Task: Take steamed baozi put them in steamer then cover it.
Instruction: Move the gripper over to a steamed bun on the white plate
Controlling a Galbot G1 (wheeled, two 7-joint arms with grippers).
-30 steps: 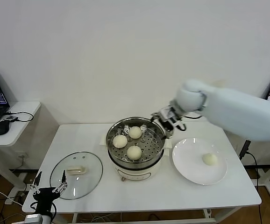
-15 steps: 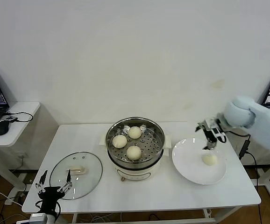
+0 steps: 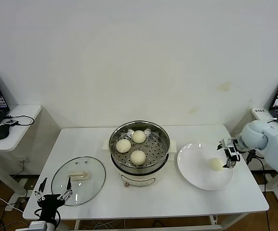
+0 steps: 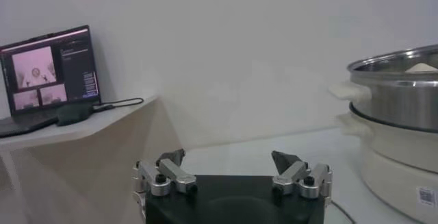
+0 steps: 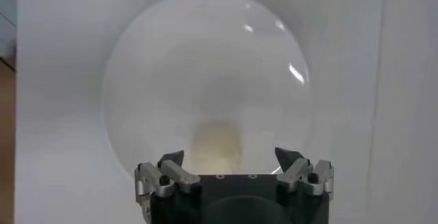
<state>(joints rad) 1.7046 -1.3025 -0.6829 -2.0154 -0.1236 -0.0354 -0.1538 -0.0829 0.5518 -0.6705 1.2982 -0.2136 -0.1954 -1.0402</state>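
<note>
While you watch from the head, your right gripper (image 3: 229, 156) hangs open just right of the last baozi (image 3: 216, 164) on the plate (image 3: 192, 173); three sit in the steamer (image 3: 163, 144). From the right wrist, that baozi (image 5: 216, 146) lies between spread fingers (image 5: 171, 160). Your left gripper (image 4: 229, 170) waits open.

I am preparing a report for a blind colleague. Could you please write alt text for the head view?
The right hand, open, hovers by the last baozi on a white plate. Three baozi sit in the uncovered steamer mid-table. The glass cover lies left of it, the open left hand near its edge.
</note>
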